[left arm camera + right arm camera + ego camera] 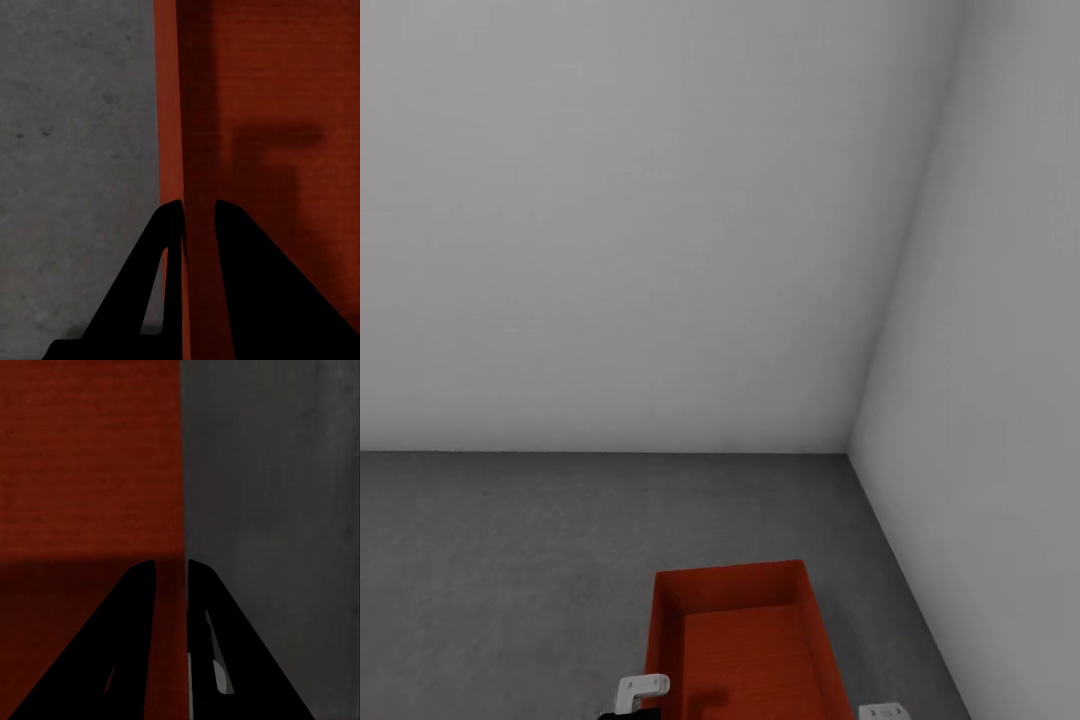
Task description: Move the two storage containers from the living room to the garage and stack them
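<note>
One orange-red storage container point(745, 640) sits low in the head view, open side up and empty, over the dark grey garage floor point(510, 560). My left gripper point(635, 700) is at its left wall and my right gripper point(882, 712) at its right wall. In the left wrist view the left gripper point(199, 206) has its black fingers on either side of the thin container wall point(171, 97), shut on it. The right gripper point(171, 564) pinches the opposite wall of the container point(90, 457) the same way. Whether the bin rests on the floor or hangs just above it cannot be told.
Two plain pale grey walls meet in a corner point(850, 450) ahead and to the right. The right wall point(1000, 400) runs close beside the container. Speckled floor point(75, 150) stretches away to the left.
</note>
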